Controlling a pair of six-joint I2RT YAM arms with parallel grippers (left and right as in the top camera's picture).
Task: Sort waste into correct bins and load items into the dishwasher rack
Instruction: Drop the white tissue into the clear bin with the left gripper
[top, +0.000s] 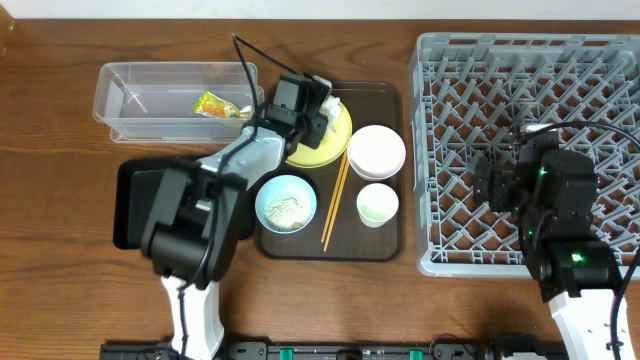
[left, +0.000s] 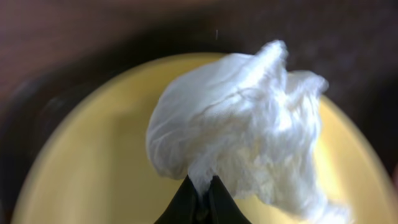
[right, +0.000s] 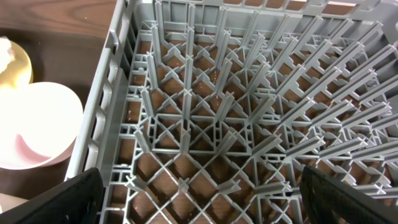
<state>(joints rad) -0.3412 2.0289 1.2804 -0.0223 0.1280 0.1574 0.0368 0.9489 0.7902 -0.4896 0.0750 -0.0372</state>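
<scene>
Tissue (left: 242, 130): crumpled, white, billowing over yellow plate (left: 81, 168).
Left end effector (left: 200, 198): pinching its 6 o'clock edge.
Right end effector (right: 202, 196): gaping over rack (right: 189, 115).

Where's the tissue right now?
Left wrist view: the crumpled white tissue is pinched by the left gripper over the yellow plate, left of the white-pinkish bowl.

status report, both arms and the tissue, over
Left pincer shut on tissue, over yellow plate. Right pincer open, empty, above rack. Wrapper already in clear box. Nothing seen blocking.
</scene>
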